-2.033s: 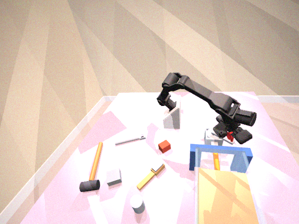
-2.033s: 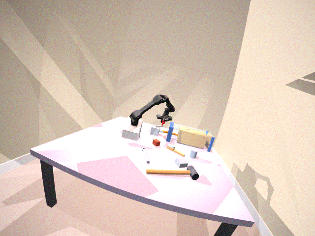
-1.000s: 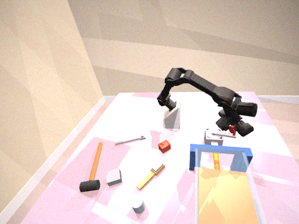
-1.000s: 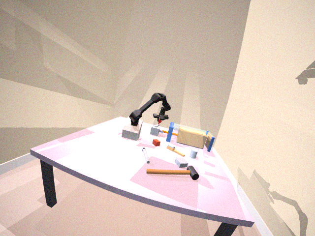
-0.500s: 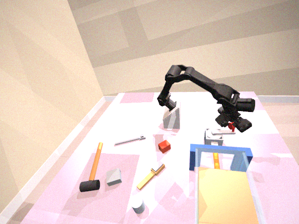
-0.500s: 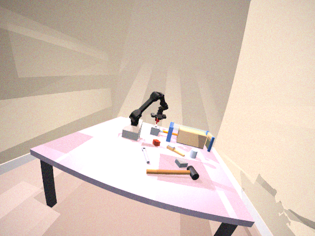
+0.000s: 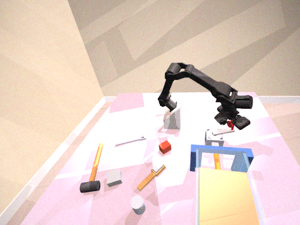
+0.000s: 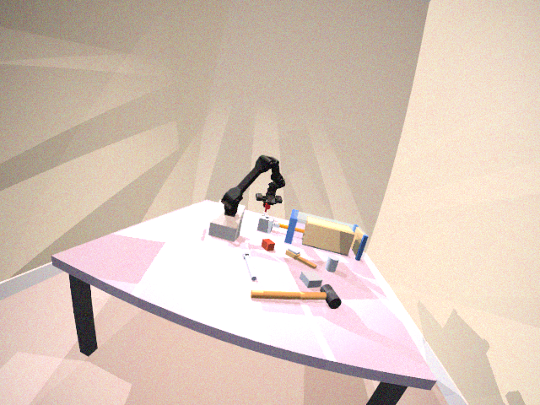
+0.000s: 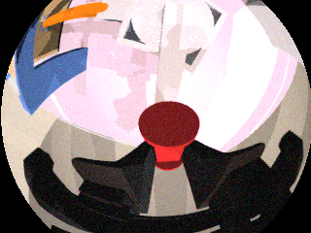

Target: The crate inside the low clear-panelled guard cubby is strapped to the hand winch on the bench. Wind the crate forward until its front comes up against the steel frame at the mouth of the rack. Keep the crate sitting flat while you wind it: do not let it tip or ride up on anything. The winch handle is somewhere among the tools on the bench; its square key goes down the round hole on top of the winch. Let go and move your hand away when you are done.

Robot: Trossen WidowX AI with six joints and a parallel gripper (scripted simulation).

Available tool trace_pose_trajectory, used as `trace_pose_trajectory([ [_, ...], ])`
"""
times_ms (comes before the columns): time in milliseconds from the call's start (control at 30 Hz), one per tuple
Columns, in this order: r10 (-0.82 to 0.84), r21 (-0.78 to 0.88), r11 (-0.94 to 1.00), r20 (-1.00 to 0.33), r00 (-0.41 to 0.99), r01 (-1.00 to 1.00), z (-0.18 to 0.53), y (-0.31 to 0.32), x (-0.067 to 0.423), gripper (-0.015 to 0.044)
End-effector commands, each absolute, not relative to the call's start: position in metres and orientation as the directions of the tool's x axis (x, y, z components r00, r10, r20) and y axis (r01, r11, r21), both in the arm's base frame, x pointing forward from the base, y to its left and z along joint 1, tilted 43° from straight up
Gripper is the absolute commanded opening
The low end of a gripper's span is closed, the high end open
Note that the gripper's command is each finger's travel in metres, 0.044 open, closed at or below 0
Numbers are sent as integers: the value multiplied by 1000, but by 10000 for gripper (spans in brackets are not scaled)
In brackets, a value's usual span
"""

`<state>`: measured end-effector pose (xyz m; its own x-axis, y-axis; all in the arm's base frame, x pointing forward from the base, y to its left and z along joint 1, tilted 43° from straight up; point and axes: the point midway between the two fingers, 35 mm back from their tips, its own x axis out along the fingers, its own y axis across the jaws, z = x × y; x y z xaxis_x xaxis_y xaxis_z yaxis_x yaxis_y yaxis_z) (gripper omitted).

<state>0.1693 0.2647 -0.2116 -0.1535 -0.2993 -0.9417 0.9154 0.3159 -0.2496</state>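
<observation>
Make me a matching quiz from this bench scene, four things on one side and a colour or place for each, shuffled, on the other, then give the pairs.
Things:
1. winch handle knob
2. hammer
3. strap
4. small cylinder

Descriptions:
A. orange, running from the winch through the blue frame
B. red, clamped in the gripper
C. pale grey, standing at the near edge of the bench in the top view
D. orange shaft with a dark head, lying on the left in the top view

Pairs: 1-B, 2-D, 3-A, 4-C
</observation>
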Motion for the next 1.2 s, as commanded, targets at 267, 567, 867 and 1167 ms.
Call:
trace_pose_trajectory([
  [267, -315, -284, 311, -931, -184, 907, -205, 253, 141, 0],
  [567, -315, -285, 311, -931, -185, 906, -200, 247, 131, 0],
  [867, -316, -286, 311, -930, -186, 906, -193, 239, 121, 0],
  [1167, -316, -287, 311, -930, -186, 906, -186, 231, 113, 0],
])
